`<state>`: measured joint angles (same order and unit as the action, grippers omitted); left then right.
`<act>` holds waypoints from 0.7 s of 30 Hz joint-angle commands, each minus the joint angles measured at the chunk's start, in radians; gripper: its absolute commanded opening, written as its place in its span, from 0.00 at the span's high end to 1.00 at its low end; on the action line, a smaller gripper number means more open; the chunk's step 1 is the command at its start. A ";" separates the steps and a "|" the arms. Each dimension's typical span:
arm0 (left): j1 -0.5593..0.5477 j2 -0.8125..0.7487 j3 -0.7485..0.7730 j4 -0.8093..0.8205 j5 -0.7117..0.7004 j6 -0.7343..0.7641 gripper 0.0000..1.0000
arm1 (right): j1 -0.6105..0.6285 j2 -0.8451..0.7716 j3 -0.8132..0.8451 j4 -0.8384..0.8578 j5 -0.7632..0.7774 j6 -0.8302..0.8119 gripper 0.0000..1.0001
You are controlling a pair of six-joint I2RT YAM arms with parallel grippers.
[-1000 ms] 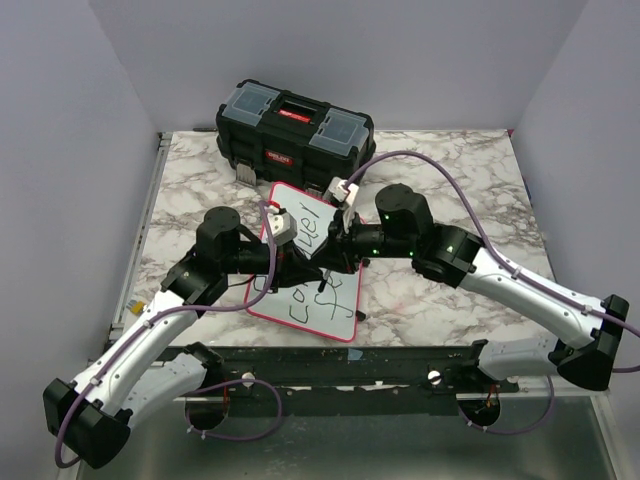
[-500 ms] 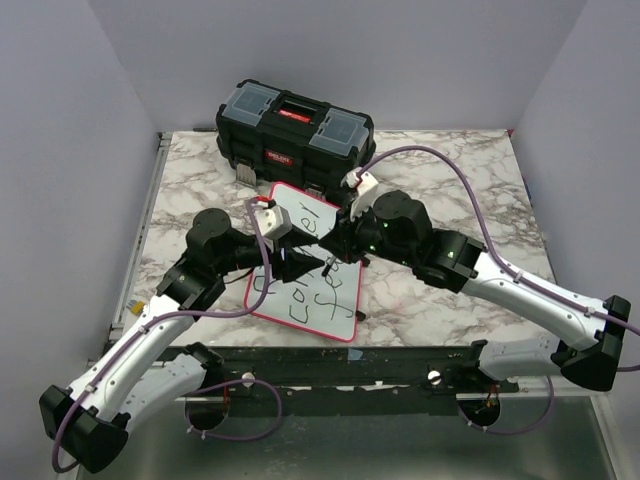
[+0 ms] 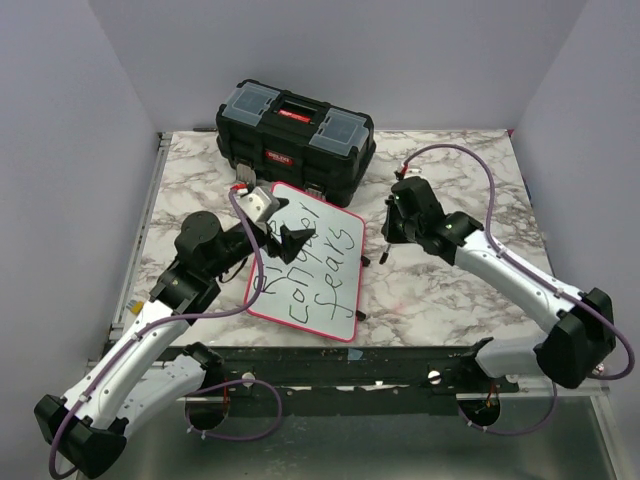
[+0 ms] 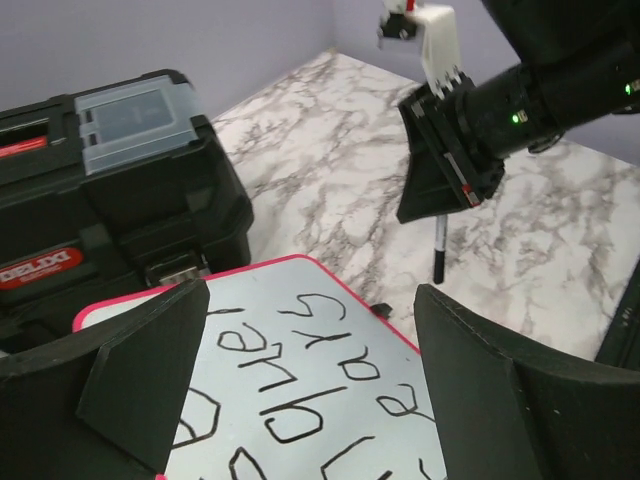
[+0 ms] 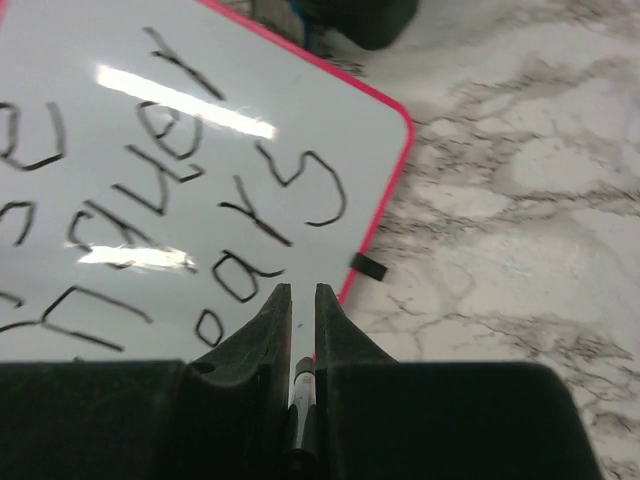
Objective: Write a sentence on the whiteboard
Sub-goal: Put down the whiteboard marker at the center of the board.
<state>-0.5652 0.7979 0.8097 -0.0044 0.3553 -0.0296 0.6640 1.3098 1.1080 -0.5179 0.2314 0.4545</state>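
Note:
The whiteboard [image 3: 343, 303], white with a pink-red rim, lies flat in the middle of the table. The sentence [image 3: 312, 262] fills it in three lines of black letters, also seen in the left wrist view [image 4: 300, 370] and the right wrist view [image 5: 170, 170]. My left gripper [image 3: 292, 240] hovers over the board's upper left part, open, with nothing between its fingers [image 4: 140, 370]. My right gripper [image 3: 388, 236] is just off the board's right edge, shut on a thin black marker [image 5: 302, 395] that points down at the table [image 4: 438, 250].
A black toolbox [image 3: 295, 125] with red labels stands behind the whiteboard, close to its far edge. A small black piece [image 5: 368, 266] lies on the marble right at the board's rim. The table's walls rise on three sides.
Both arms have drawn apart: the left gripper opened and pulled back left, the right moved right with the marker. Most of the sentence now shows.

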 commanded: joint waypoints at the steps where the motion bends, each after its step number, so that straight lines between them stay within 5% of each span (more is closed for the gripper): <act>1: -0.004 -0.013 0.035 -0.018 -0.205 0.017 0.14 | -0.073 0.081 -0.052 -0.052 -0.034 0.022 0.99; 16: 0.017 -0.031 0.036 -0.034 -0.420 0.025 0.11 | -0.197 0.338 -0.063 0.041 -0.075 -0.002 0.99; 21: 0.032 -0.033 0.034 -0.034 -0.452 0.025 0.09 | -0.207 0.382 -0.053 0.053 -0.054 -0.008 0.82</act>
<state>-0.5484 0.7815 0.8112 -0.0364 -0.0341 -0.0109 0.4675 1.6413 1.0428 -0.4862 0.1627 0.4622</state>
